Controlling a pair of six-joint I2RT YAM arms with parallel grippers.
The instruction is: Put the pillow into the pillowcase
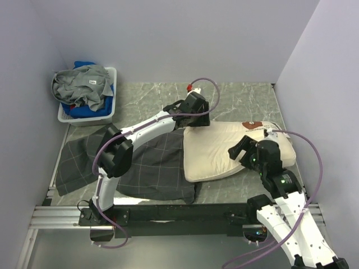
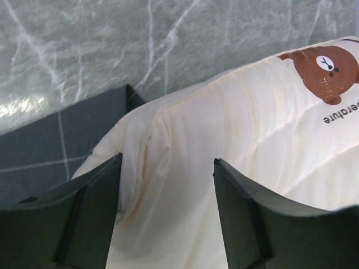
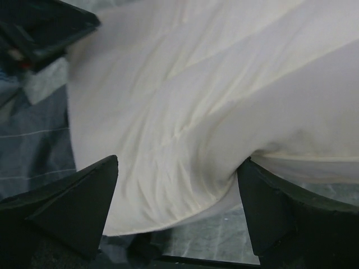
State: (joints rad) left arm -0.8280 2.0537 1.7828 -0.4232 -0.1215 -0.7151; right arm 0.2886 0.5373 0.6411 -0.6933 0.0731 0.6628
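Observation:
The cream pillow [image 1: 221, 148] lies on the table's right half, with its bear face [image 1: 253, 124] at the far right end. The dark grid pillowcase [image 1: 148, 165] lies flat to its left, touching the pillow's left end. My left gripper [image 1: 196, 122] is open over the pillow's far left corner; in the left wrist view its fingers [image 2: 95, 190] straddle the pillow [image 2: 235, 140] beside the pillowcase [image 2: 50, 151]. My right gripper [image 1: 238, 150] is open at the pillow's near edge; in the right wrist view the pillow [image 3: 196, 84] bulges between its fingers [image 3: 263, 207].
A white basket [image 1: 106, 115] heaped with grey and blue clothes stands at the back left. Walls close in on the left, back and right. A metal rail [image 1: 56, 216] runs along the table's near edge. The marble table [image 1: 241, 92] shows behind the pillow.

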